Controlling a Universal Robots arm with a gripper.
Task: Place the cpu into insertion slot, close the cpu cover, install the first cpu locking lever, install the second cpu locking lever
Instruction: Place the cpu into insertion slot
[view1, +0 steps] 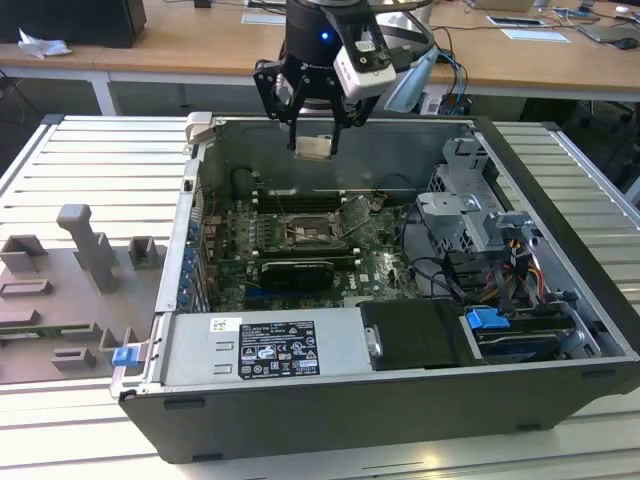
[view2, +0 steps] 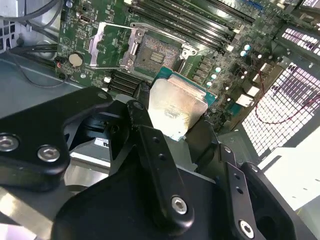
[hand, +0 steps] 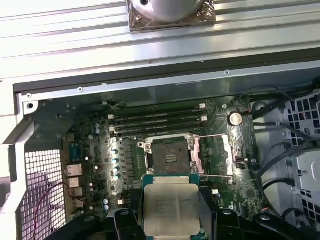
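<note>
My gripper (view1: 313, 140) hangs above the open computer case, shut on the cpu (view1: 313, 148), a small pale metal square. In both wrist views the cpu (hand: 170, 207) (view2: 176, 107) sits between the black fingers (view2: 142, 125), held clear above the motherboard. The insertion slot (hand: 170, 155) (view2: 152, 52) (view1: 305, 232) lies bare, with its dark contact field showing, below and ahead of the cpu. The cpu cover (hand: 214, 155) (view2: 112, 45), a silvery frame, is folded open beside the slot.
The case's metal wall (view1: 330, 140) rises just behind the gripper. Memory slots (hand: 155, 122) run next to the socket. A dark expansion card (view1: 295, 272), a power supply (view1: 265, 345), a drive cage (view1: 470, 215) and cables (view1: 500, 270) fill the case. A grey fixture tray (view1: 80, 290) sits at the exterior view's left.
</note>
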